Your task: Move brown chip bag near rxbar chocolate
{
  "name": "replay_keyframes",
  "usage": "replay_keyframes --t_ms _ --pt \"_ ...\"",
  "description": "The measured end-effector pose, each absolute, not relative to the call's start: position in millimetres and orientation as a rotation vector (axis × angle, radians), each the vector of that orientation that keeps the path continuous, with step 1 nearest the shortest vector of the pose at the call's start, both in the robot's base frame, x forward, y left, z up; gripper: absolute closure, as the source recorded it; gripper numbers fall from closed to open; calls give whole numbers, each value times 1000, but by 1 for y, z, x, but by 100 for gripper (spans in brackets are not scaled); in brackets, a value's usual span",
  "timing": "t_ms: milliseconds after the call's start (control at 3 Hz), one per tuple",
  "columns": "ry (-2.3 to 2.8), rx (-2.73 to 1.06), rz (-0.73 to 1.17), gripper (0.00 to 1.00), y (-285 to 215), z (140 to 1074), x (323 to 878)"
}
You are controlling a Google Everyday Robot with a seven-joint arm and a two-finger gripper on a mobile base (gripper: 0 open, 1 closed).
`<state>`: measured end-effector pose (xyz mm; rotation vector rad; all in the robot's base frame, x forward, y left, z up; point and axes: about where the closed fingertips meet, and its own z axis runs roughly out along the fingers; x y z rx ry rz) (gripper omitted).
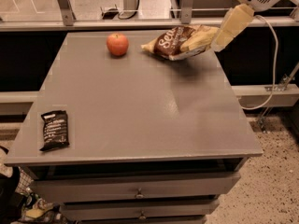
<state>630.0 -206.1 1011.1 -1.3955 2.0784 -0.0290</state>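
Hovering at the far right corner of the tabletop (154, 106), my hand (222, 38) angles down to the tan right end of the brown chip bag (180, 42), which lies just left of it, probably to take hold. Whether the hand is open or closed, I cannot tell. Farther left, beyond the bag, sits an apple (117, 44). The rxbar chocolate (55, 130) lies well apart at the opposite corner. I judge nothing blocks that diagonal.
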Motion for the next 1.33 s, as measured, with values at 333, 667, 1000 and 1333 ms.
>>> replay_keyframes --t_ms 333,667,1000,1333 --pt "2111 -1322 42 0 -199 1011 655" --pt "2111 -1322 42 0 -199 1011 655" --pt "2140 -1329 111 0 -178 980 680" --pt "2171 -1339 151 0 -160 953 702"
